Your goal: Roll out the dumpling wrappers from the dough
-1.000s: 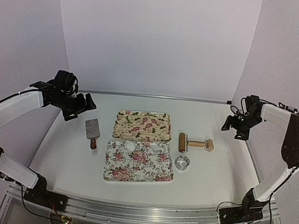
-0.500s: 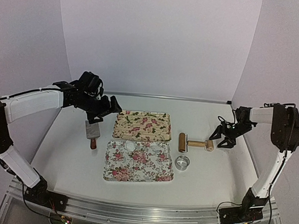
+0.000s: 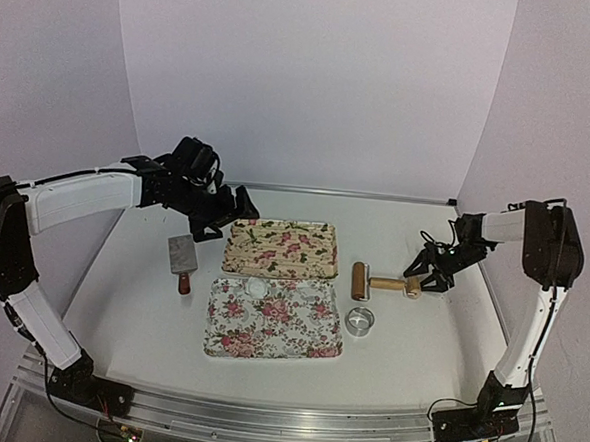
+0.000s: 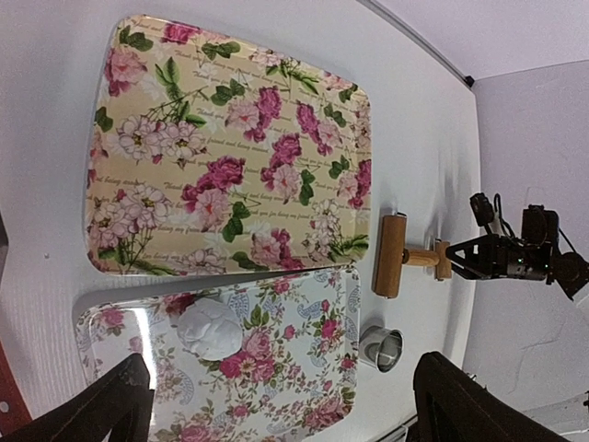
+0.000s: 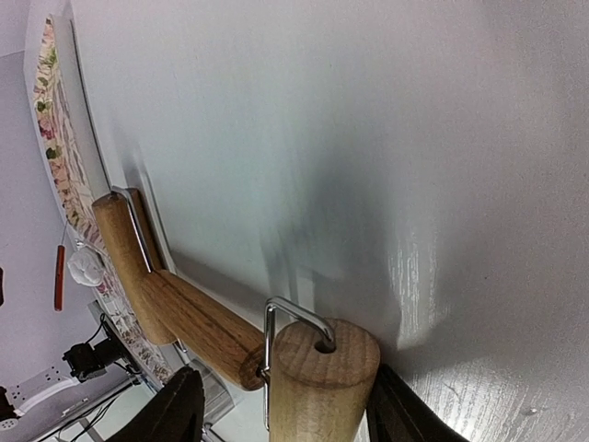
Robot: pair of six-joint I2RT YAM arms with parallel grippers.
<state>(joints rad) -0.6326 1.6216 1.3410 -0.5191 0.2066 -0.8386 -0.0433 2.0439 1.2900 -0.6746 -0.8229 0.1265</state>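
One white counter (image 3: 140, 302) stands within pale lilac walls (image 3: 313, 82), a metal rail (image 3: 283, 416) along its near edge. Broad stretches of it show either side of the trays. The cream flowered tray (image 3: 273, 250) lies beyond the white flowered tray (image 3: 278, 330), and its faint script is too small to read.

The left pincer (image 3: 225, 217) hangs fully spread over the cream tray's far-left corner, holding nothing. The right pincer (image 3: 424, 277) straddles the handle end of the wooden roller (image 3: 360, 281), part-open, with one finger (image 5: 179, 414) clear of the wood.

A scraper (image 3: 182, 254) lies left of the trays and a metal ring (image 3: 360, 321) right of them. The dough (image 3: 258, 289), one lump, rests on the white tray by its far edge.

Dough lump (image 4: 210, 329) (crumpled, white) sits on the white flowered tray (image 4: 313, 387).
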